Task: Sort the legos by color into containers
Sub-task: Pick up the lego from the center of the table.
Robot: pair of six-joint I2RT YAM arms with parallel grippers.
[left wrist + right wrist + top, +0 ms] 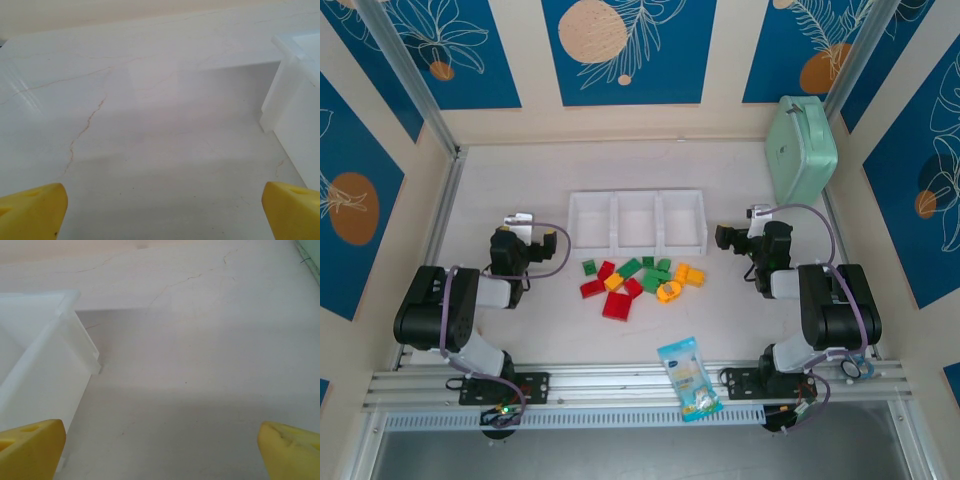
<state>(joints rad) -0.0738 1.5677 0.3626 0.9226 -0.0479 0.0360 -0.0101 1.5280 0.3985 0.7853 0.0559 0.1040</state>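
Three joined white containers [636, 222] stand in a row at mid-table, and their compartments look bare. Just in front of them lie the legos in a loose cluster [635, 280]: red ones [617, 306], green ones [630, 267] and yellow-orange ones [668, 292]. My left gripper [530, 228] hangs low over bare table left of the containers, open with nothing between its yellow fingertips [32, 212]. A container wall [295, 115] shows at its right. My right gripper [742, 225] is open too, right of the row, with a container corner [35, 365] at its left.
A mint-green case [800, 150] stands at the back right; its edge [312, 255] shows in the right wrist view. A blue-and-white snack packet [690, 378] lies at the front edge over the metal rail [620, 385]. Walls enclose the table.
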